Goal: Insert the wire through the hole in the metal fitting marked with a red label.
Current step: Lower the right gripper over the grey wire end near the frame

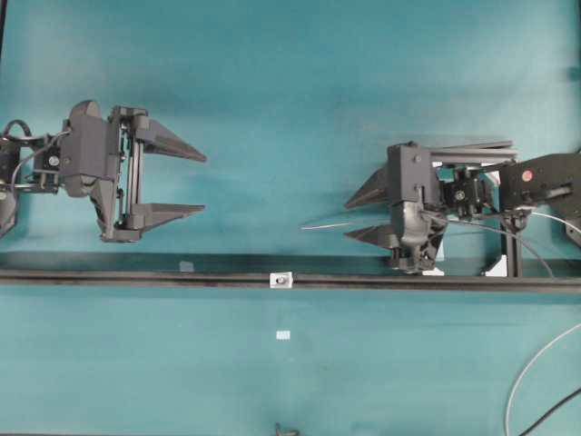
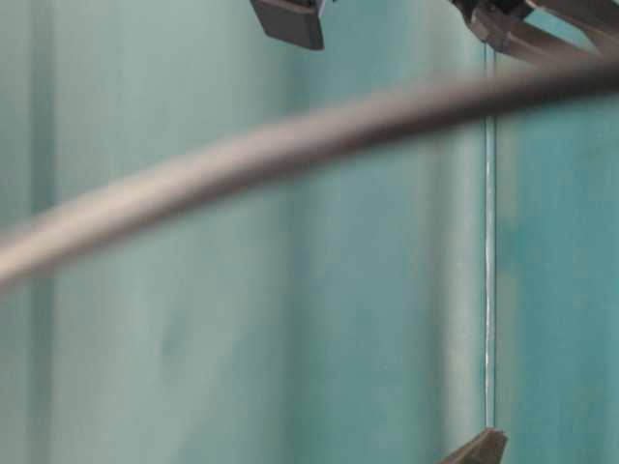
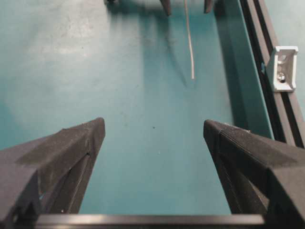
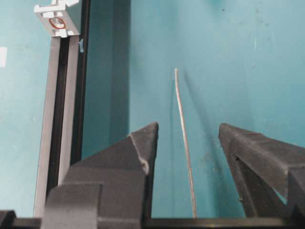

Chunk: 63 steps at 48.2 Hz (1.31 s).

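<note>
The wire (image 1: pixel 322 226) is thin and silver-grey and points left out of my right gripper (image 1: pixel 348 220). In the right wrist view the wire (image 4: pixel 183 138) runs between the jaws of that gripper (image 4: pixel 188 126) with a gap on both sides, so it stands open and touches nothing. The metal fitting (image 1: pixel 281 281) sits on the black rail (image 1: pixel 136 277), left of and below the wire's tip. A red ring marks its hole (image 4: pixel 57 22). My left gripper (image 1: pixel 201 182) stands wide open and empty at the left, and its wrist view shows the wire (image 3: pixel 189 43) ahead and the fitting (image 3: pixel 282 69) at right.
A small white tape square (image 1: pixel 283 335) lies below the rail, and a pale patch (image 1: pixel 186 266) sits just above it. A white cable (image 1: pixel 536 372) curves at the bottom right. White blocks (image 1: pixel 497 265) stand under the right arm. A blurred dark cable (image 2: pixel 290 145) crosses the table-level view.
</note>
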Each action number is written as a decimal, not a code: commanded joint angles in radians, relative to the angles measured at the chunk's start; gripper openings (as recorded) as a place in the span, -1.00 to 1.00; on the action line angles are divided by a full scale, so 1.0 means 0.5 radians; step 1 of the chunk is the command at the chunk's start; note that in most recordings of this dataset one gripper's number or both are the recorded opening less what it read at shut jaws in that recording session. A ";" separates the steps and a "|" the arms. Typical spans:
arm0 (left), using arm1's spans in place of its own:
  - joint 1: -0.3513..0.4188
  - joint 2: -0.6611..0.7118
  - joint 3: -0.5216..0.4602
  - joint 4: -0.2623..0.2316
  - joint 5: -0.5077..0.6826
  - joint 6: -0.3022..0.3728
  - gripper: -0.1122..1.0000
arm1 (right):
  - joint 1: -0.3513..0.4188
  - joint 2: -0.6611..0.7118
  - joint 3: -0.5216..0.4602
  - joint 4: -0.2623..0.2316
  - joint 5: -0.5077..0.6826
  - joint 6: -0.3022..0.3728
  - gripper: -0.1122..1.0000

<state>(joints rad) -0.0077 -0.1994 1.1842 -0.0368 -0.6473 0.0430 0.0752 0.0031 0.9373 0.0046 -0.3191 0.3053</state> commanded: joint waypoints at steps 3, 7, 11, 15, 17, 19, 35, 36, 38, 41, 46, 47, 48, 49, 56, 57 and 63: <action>-0.006 -0.015 -0.006 -0.003 -0.012 -0.003 0.35 | 0.009 -0.009 -0.043 0.003 -0.006 0.003 0.21; -0.006 -0.015 0.003 0.000 -0.012 -0.003 0.35 | 0.009 -0.006 -0.046 0.000 -0.003 0.006 0.21; -0.006 -0.015 0.003 0.000 -0.009 -0.003 0.35 | 0.009 -0.006 -0.046 0.003 0.018 0.012 0.21; -0.006 -0.015 0.006 0.000 -0.012 -0.003 0.34 | 0.009 -0.006 -0.055 0.003 0.067 0.021 0.20; -0.006 -0.015 0.003 -0.003 -0.009 -0.003 0.35 | 0.009 -0.006 -0.058 0.003 0.092 0.021 0.21; -0.006 -0.015 0.003 0.000 -0.009 -0.003 0.35 | 0.009 -0.006 -0.064 0.003 0.114 0.021 0.20; -0.006 -0.015 0.000 0.000 -0.009 -0.003 0.35 | 0.009 -0.006 -0.086 0.000 0.175 0.021 0.20; -0.006 -0.015 0.000 0.000 -0.009 -0.003 0.35 | 0.009 -0.006 -0.086 0.003 0.175 0.021 0.20; -0.006 -0.015 0.000 0.000 -0.009 -0.003 0.35 | 0.009 -0.006 -0.089 0.003 0.175 0.021 0.20; -0.006 -0.015 0.003 0.000 -0.009 -0.003 0.35 | 0.009 0.000 -0.089 0.000 0.172 0.021 0.20; -0.006 -0.015 0.006 0.000 -0.009 -0.003 0.35 | 0.009 0.028 -0.095 0.000 0.172 0.021 0.18; -0.009 -0.015 0.003 0.000 -0.009 -0.003 0.35 | 0.009 0.034 -0.098 0.000 0.175 0.021 0.17; -0.006 -0.015 0.006 0.000 -0.009 -0.003 0.35 | 0.009 0.043 -0.101 0.000 0.172 0.021 0.14; -0.009 -0.015 0.006 0.000 -0.009 -0.003 0.35 | 0.009 0.049 -0.104 0.000 0.172 0.021 0.11; -0.006 -0.015 0.006 0.000 -0.009 -0.003 0.34 | 0.009 0.086 -0.141 -0.003 0.169 0.021 -0.05; -0.006 -0.015 0.003 0.000 -0.009 -0.003 0.34 | 0.009 0.089 -0.144 -0.003 0.169 0.018 -0.05; -0.006 -0.015 0.006 0.000 -0.009 -0.003 0.34 | 0.009 0.101 -0.150 -0.003 0.135 0.018 -0.05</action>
<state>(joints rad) -0.0092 -0.1994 1.1919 -0.0368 -0.6473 0.0430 0.0782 0.0614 0.8805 0.0046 -0.2347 0.3145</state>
